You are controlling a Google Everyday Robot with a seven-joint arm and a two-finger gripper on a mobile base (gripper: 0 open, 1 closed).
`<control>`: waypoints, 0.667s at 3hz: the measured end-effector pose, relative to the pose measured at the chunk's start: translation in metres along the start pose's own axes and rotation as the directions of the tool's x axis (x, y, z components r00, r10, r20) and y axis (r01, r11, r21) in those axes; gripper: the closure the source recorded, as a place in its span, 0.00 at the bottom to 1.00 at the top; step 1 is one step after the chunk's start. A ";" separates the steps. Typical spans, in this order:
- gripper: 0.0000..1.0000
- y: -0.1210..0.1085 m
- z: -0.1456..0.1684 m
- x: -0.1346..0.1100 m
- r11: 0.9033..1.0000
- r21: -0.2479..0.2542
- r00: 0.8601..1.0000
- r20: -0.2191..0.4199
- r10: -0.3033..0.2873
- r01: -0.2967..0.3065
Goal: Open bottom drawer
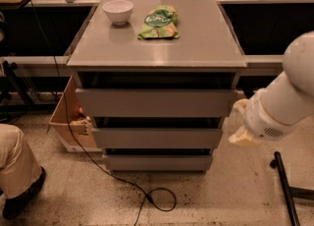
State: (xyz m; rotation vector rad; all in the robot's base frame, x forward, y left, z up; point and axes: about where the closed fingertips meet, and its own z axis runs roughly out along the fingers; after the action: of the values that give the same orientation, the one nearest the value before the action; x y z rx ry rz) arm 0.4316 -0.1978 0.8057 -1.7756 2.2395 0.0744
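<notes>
The grey cabinet (157, 48) stands in the middle of the camera view with three handleless grey drawer fronts. The bottom drawer (158, 162) is the lowest and narrowest-looking front, just above the floor, and sits in line with the cabinet's base. The middle drawer (157, 138) and top drawer (157, 103) are above it. My gripper (241, 123) is at the end of the white arm, to the right of the cabinet, level with the middle drawer and a little apart from the cabinet's right side.
A white bowl (118, 11) and a green snack bag (159, 22) lie on the cabinet top. A cardboard box (68, 122) stands at the left. A black cable (147, 195) loops on the floor in front. A person's leg (17, 168) is at the lower left, a black stand (287, 190) at the lower right.
</notes>
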 end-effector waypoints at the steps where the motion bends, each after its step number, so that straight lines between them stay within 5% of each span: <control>1: 0.00 0.021 0.071 0.005 0.999 -0.043 1.000 0.021 -0.018 0.018; 2: 0.00 0.045 0.128 0.004 0.996 -0.088 1.000 0.027 -0.014 0.016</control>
State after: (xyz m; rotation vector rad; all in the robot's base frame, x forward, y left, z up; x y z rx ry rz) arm 0.4114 -0.1633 0.6755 -1.8244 2.2363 0.1957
